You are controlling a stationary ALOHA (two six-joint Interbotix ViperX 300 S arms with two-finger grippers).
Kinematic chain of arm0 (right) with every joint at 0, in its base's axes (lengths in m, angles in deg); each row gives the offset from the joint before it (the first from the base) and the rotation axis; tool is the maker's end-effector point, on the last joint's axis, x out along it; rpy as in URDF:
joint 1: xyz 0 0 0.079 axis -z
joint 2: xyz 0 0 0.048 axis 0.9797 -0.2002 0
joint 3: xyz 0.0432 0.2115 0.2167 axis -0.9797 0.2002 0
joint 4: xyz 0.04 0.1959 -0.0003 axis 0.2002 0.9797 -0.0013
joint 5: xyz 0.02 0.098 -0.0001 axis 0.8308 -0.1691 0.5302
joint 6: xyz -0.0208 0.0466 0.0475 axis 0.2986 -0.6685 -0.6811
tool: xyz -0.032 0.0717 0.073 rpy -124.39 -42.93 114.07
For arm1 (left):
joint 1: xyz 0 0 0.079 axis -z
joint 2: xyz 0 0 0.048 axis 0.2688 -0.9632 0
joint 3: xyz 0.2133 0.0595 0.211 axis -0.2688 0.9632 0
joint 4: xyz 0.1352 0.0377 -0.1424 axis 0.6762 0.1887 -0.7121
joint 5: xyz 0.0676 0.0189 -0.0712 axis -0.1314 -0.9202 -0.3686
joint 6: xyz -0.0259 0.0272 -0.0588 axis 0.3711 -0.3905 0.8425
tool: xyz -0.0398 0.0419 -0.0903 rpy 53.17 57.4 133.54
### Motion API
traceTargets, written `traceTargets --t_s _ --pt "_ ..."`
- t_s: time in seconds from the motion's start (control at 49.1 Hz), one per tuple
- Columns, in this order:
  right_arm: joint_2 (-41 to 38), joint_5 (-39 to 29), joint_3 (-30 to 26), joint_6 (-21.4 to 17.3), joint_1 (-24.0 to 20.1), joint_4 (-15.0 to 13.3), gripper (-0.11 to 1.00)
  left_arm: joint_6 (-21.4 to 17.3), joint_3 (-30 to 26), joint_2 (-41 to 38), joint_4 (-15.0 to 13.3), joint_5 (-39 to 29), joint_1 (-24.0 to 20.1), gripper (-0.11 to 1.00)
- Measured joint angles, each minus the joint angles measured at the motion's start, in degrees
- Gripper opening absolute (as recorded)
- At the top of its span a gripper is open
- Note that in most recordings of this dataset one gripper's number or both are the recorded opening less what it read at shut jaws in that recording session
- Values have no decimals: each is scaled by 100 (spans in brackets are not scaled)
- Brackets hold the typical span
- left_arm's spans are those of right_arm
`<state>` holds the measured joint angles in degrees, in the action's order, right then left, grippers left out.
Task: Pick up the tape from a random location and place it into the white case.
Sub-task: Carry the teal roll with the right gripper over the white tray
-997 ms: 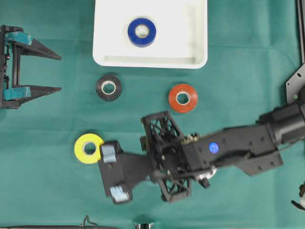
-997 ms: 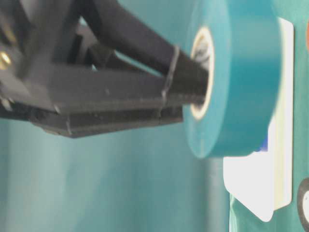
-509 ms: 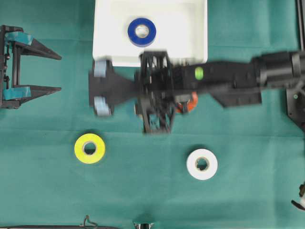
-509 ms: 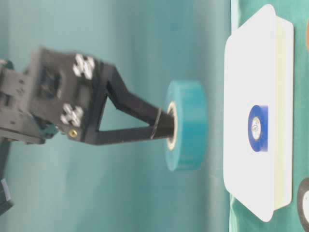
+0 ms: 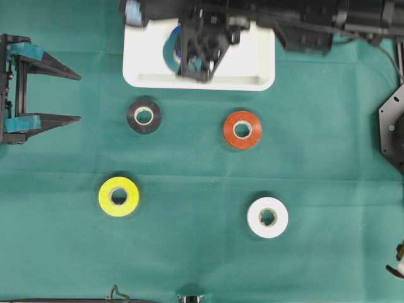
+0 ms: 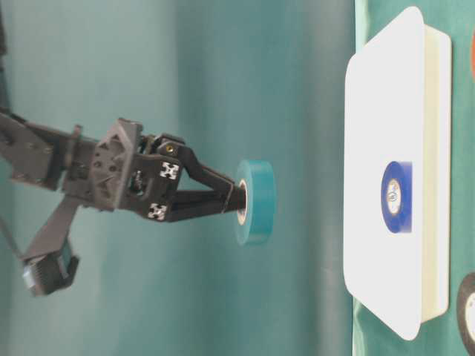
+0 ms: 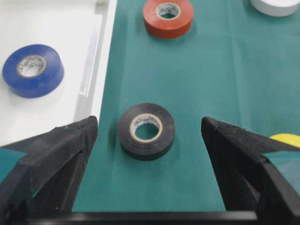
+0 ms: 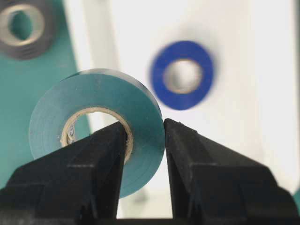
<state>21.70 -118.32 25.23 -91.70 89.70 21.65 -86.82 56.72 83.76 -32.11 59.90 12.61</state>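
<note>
- The right gripper (image 8: 143, 140) is clamped on a teal roll of plastic tape (image 8: 96, 126), one finger through the cardboard core and the other outside against the wound band, so the roll hangs pinched by its wall.
- From table level the teal roll (image 6: 256, 202) is held well clear above the large shallow white plastic case with rounded corners (image 6: 378, 111), its flat face turned toward the tray floor.
- From overhead the right arm reaches across the far edge of the white case (image 5: 255, 69), and the held roll shows only as a blurred sliver under the black frame.
- A blue roll of tape (image 8: 182, 75) already lies inside the tray, just beside the spot below the held one; I judge the drop needs the free floor next to it.
- The left gripper (image 5: 76, 96) sits parked at the left with jaws wide apart and empty, well away from the tray, so the right arm is the one placed to finish.
</note>
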Motion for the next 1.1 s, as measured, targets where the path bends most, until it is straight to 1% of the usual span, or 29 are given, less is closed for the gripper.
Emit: traceTargets --t_s 0.163,0.326,0.773,0.936,1.099 --pt "0 105 26 0 413 0 26 0 -9 0 0 0 0 99" --pt "0 149 35 0 633 0 26 0 -9 0 0 -9 0 99" --pt "0 193 123 0 659 0 26 9 -9 0 0 -9 0 99" --pt "158 193 439 -9 703 -26 26 9 -9 0 0 -9 0 99" --pt "536 255 1011 -62 896 -88 26 9 0 0 -9 -9 0 99"
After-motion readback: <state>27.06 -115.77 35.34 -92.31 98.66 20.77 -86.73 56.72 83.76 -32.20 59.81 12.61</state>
